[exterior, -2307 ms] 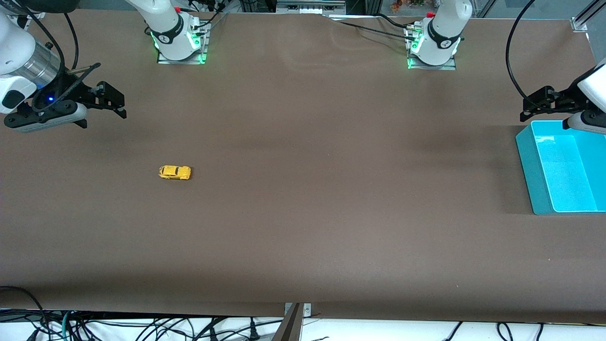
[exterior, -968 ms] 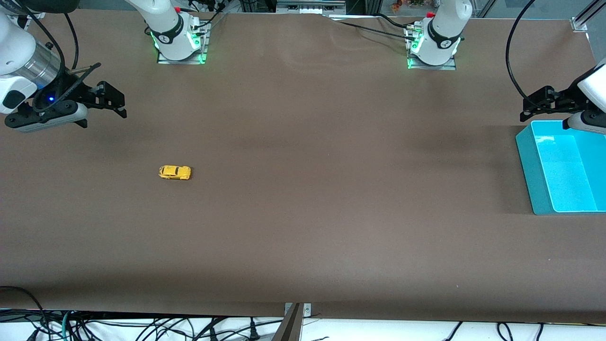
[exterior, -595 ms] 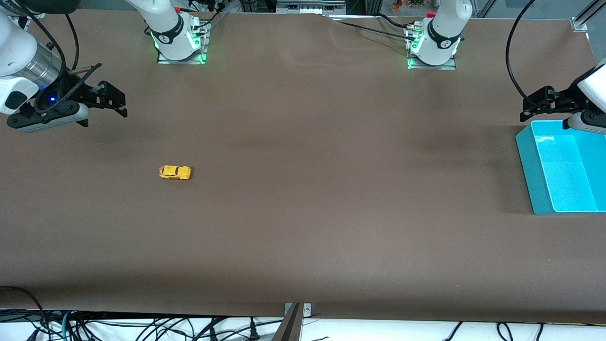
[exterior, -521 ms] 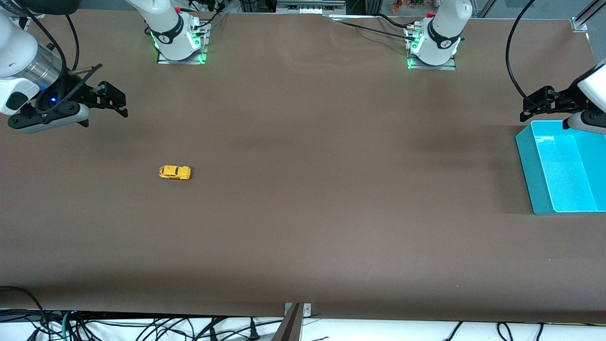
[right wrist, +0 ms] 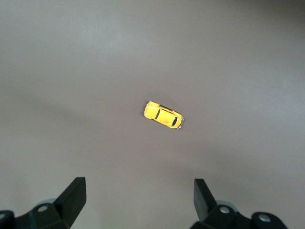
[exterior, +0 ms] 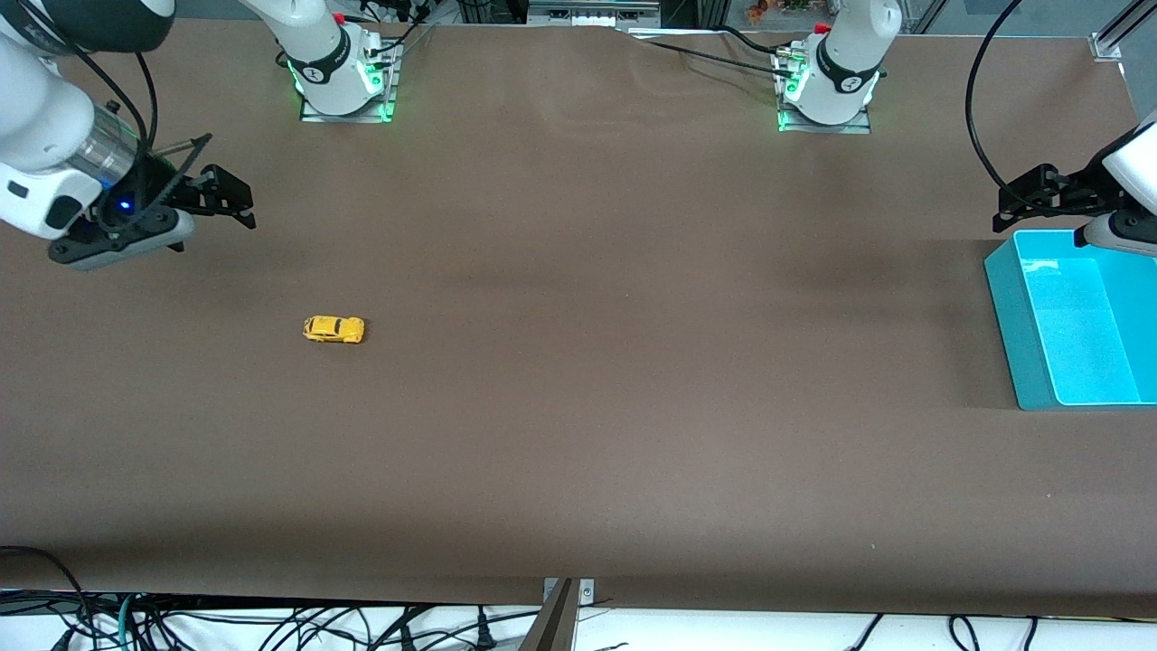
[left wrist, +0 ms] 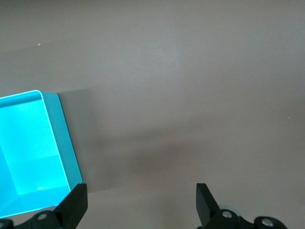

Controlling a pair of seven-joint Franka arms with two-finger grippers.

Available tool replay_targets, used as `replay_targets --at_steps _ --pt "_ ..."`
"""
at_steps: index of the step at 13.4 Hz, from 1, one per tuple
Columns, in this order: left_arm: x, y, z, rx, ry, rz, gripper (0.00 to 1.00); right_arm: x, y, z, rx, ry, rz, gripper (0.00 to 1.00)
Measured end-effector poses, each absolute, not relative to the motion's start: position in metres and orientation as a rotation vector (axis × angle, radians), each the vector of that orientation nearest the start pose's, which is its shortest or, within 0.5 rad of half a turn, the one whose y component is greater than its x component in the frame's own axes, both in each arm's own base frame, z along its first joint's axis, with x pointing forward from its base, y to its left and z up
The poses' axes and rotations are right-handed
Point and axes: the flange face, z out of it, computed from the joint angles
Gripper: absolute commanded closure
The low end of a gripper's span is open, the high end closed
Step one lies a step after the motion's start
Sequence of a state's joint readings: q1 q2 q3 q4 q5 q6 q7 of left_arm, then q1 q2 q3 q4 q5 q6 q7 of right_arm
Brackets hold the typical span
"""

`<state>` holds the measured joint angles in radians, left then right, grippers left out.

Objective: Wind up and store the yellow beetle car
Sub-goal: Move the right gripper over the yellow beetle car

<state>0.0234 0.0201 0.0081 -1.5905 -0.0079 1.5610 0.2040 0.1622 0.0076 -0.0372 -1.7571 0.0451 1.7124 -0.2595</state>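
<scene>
Right wrist view shows the yellow beetle car from above, dark windows plain, between that claw's two wide-spread fingers; the front view shows only a small yellow shape on the brown table, toward the right arm's end. Nothing lies beside it. A turquoise bin sits at the table's edge at the left arm's end. The right claw hangs over bare table. The left claw, spread wide, waits by the bin's corner.

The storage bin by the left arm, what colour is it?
The bin is bright turquoise, clearest in the front view.
</scene>
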Motion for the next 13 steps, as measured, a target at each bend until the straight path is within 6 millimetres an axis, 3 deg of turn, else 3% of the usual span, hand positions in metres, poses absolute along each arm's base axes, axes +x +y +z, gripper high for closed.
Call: replay_targets --at_steps 7,13 --pt "0.558 0.017 0.603 -3.143 0.271 0.076 0.0 0.555 0.088 0.481 -2.955 -0.861 0.129 0.0" --pt "0.558 0.017 0.603 -3.143 0.271 0.076 0.0 0.541 0.088 0.373 -2.666 -1.551 0.043 0.0"
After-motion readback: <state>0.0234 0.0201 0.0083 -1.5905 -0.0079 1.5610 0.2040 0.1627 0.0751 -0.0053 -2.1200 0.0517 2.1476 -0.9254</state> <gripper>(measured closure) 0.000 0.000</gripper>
